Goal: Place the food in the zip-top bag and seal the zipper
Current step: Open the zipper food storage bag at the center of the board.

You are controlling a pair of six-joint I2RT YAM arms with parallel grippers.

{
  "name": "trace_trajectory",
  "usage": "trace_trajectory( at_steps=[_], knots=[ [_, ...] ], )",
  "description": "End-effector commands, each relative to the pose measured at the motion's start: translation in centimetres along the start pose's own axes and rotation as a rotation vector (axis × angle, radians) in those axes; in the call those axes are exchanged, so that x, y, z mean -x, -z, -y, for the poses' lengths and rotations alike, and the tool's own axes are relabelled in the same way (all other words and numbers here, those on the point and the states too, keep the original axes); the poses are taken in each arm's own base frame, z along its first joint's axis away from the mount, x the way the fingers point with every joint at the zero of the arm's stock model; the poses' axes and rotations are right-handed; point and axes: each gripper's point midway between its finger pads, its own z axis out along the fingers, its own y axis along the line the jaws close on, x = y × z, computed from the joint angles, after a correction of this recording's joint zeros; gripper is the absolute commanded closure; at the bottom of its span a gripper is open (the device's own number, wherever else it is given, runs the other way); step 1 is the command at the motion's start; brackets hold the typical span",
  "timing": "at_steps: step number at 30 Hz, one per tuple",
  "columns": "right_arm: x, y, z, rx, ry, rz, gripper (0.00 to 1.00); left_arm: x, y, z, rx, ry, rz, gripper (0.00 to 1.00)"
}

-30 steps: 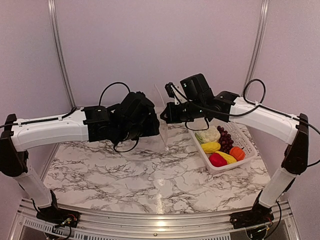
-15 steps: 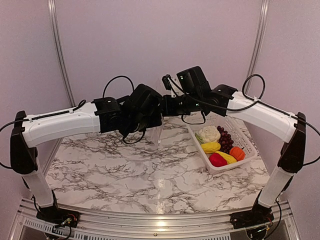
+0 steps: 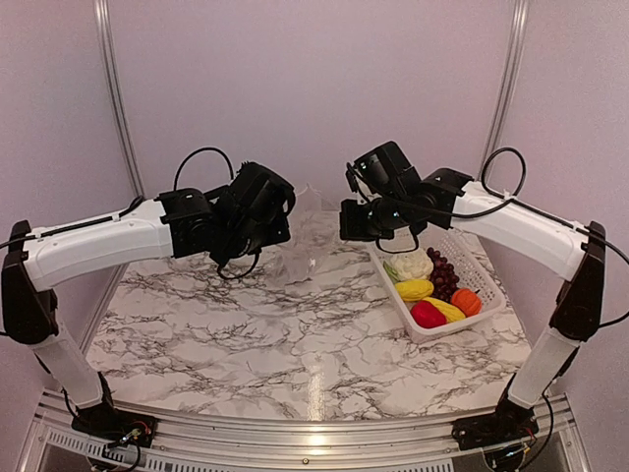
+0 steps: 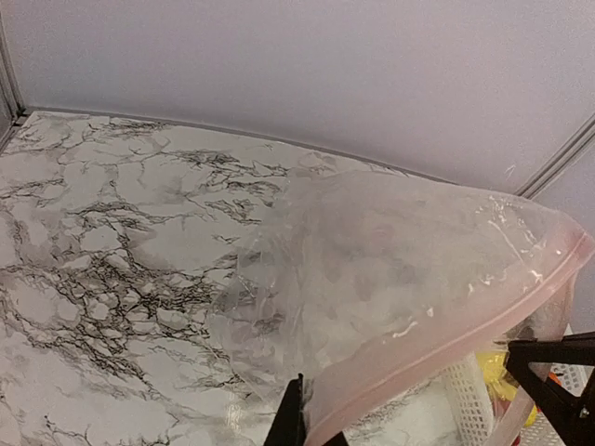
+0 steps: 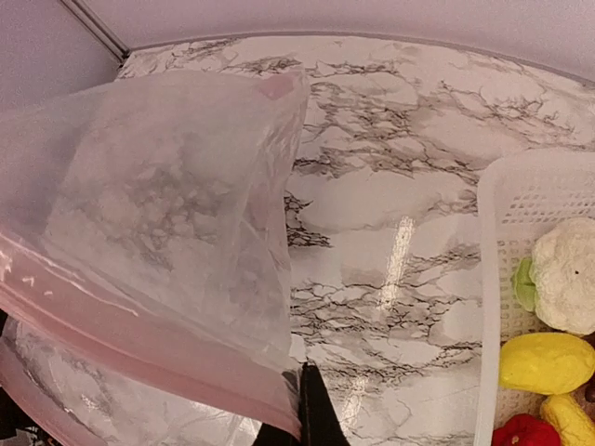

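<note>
Overhead, we see the clear bag [image 3: 300,258] hanging faintly between the left gripper [image 3: 281,232] and the right gripper [image 3: 345,218], whose fingertips are hidden. The food [image 3: 432,287] sits in the basket [image 3: 488,283].

At the left wrist, cropped fingers [image 4: 290,424] pinch the bag at its zipper [image 4: 437,348].

At the right wrist, fingers [image 5: 316,414] clamp it likewise, and the basket is cut off.

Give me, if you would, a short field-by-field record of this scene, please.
Bag: clear crinkly plastic zip-top bag, held up over the marbled table, no food inside
Zipper: pale pink strip along its mouth
Left hand: shut on the pink strip
Right hand: shut on the pink strip
Food: white cauliflower, purple grape bunch, orange fruit, red piece, two yellow pieces, all in the white lattice plastic basket
</note>
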Motion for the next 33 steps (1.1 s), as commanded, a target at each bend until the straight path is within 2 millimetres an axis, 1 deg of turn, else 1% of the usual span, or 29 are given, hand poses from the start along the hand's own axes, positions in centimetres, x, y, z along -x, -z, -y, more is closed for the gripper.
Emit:
trace_trajectory(
  at_steps=[1,3,5,7,9,11,13,17,20,23,25,27,30,33],
  knots=[
    [1.8,2.4,2.0,-0.076,-0.048,0.061,1.00,0.4,1.4,-1.0,-0.008,0.024,0.000,1.00],
    [2.3,2.7,1.7,-0.068,-0.045,0.075,1.00,0.2,1.5,-1.4,0.001,0.022,-0.009,1.00],
    [2.6,2.9,1.1,-0.033,-0.042,0.083,1.00,-0.2,1.5,-1.4,-0.005,0.017,-0.026,1.00],
    [2.8,2.8,-0.2,0.038,-0.022,0.091,1.00,-0.5,1.5,-1.0,-0.026,0.005,-0.050,1.00],
    [2.6,2.6,-1.7,0.127,-0.003,0.081,0.96,-1.1,1.4,-0.3,-0.055,-0.003,-0.080,1.00],
    [2.1,2.7,-3.8,0.246,0.019,0.057,0.90,-1.6,1.4,0.8,-0.107,-0.013,-0.115,1.00],
    [2.1,3.0,-5.1,0.311,0.037,0.052,0.85,-1.8,1.5,1.3,-0.125,-0.014,-0.130,1.00],
    [2.6,4.1,-6.5,0.379,0.065,0.057,0.76,-1.5,1.8,1.1,-0.116,-0.014,-0.134,1.00],
    [3.1,4.9,-7.1,0.411,0.081,0.059,0.70,-0.9,2.2,0.7,-0.099,-0.035,-0.124,1.00],
    [3.9,6.6,-7.6,0.478,0.092,0.066,0.63,0.1,2.9,-0.1,-0.080,-0.081,-0.119,1.00],
    [4.6,7.5,-6.8,0.478,0.086,0.081,0.59,1.1,3.6,-1.4,-0.051,-0.119,-0.117,1.00],
    [5.2,8.2,-5.0,0.434,0.089,0.111,0.55,2.6,4.8,-3.7,-0.007,-0.157,-0.116,1.00],
    [5.4,7.9,-0.2,0.299,0.066,0.123,0.54,4.9,6.8,-7.2,0.054,-0.212,-0.109,1.00],
    [4.7,7.5,4.8,0.169,0.009,0.101,0.55,6.6,9.0,-10.4,0.122,-0.289,-0.102,1.00]
  ],
)
